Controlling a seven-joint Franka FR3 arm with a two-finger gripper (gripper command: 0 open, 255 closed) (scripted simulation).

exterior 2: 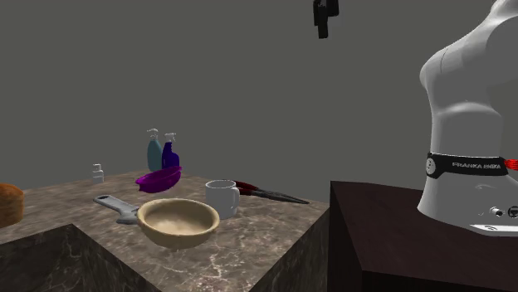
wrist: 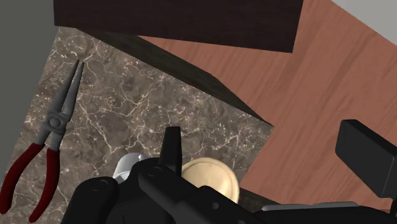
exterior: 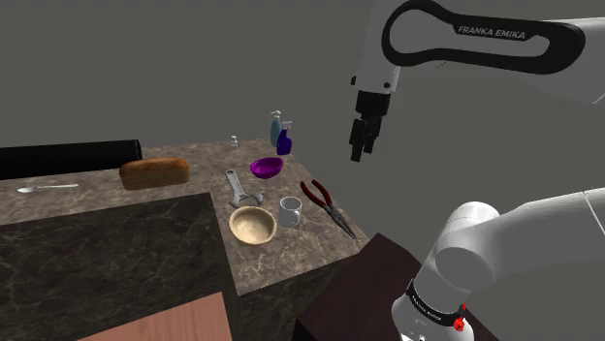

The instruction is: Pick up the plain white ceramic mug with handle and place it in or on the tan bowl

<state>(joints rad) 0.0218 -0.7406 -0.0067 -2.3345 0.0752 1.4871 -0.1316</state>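
A white mug with a handle stands upright on the marble counter, close beside the tan bowl. My black gripper hangs high in the air, well above the counter's edge and apart from both. In the wrist view the gripper is open, its fingers standing wide apart with nothing between them. There the mug and the bowl peek out from behind the hand, both partly hidden.
Red-handled pliers lie near the mug at the counter's edge. A grey wrench, a purple bowl, two spray bottles, a small bottle, a bread loaf and a spoon share the counter. The dark stand sits beside it.
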